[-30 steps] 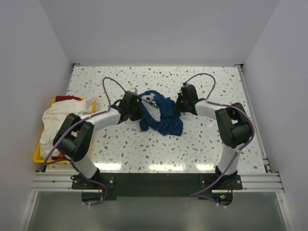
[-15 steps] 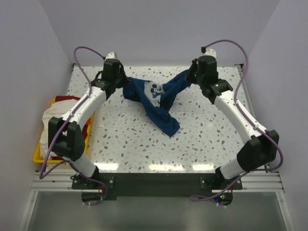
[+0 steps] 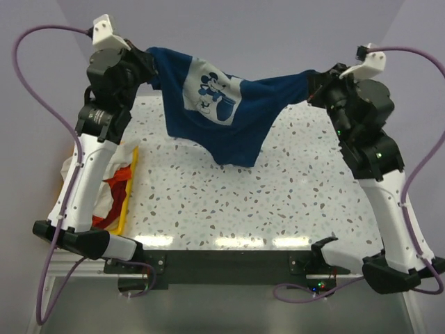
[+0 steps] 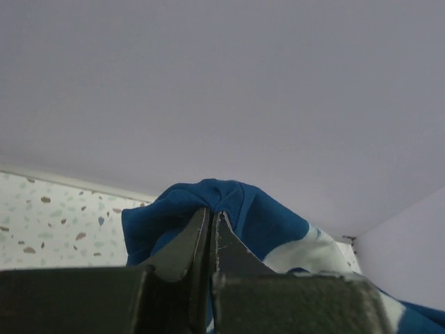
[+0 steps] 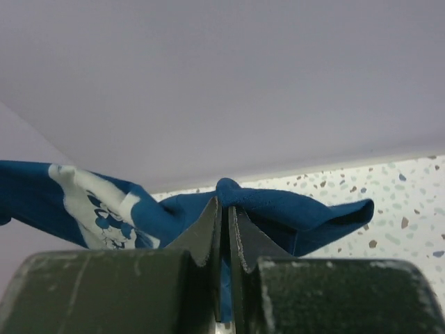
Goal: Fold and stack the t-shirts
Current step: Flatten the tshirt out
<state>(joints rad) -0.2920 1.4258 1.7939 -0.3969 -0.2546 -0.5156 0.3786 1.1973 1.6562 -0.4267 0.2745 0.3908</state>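
Note:
A navy blue t-shirt (image 3: 229, 125) with a white square cartoon-mouse print (image 3: 212, 92) hangs spread high above the table between both arms. My left gripper (image 3: 149, 66) is shut on its left end, blue cloth (image 4: 215, 202) bunching over the tips of my left gripper (image 4: 211, 212). My right gripper (image 3: 313, 82) is shut on the other end, where the shirt (image 5: 292, 209) folds over the tips of my right gripper (image 5: 225, 203). A cream-white t-shirt (image 3: 69, 170) and red and orange ones (image 3: 115, 184) lie in a heap at the left edge.
The yellow plastic bin (image 3: 128, 188) stands at the table's left side under the left arm, holding the other shirts. The speckled table (image 3: 264, 202) lies below the hanging shirt. Pale walls close the back and sides.
Both arms have risen and moved apart, lifting the navy shirt off the table and stretching it out in the air. Both grippers stayed closed on it during the lift.

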